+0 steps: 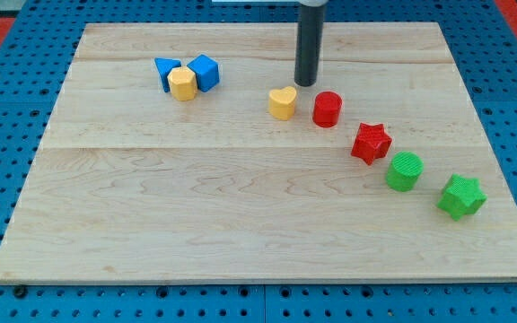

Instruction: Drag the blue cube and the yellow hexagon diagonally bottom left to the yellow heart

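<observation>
The blue cube (205,72) sits at the upper left of the wooden board, touching the yellow hexagon (183,83) just to its lower left. A second blue block (165,71), triangular, sits against the hexagon's left. The yellow heart (283,102) lies near the upper middle, to the right of that cluster. My tip (306,83) stands just above and right of the heart, between it and the red cylinder (327,109), touching neither.
A red star (371,143), a green cylinder (405,171) and a green star (461,196) run in a diagonal line toward the view's lower right. The wooden board (240,224) lies on a blue pegboard surface.
</observation>
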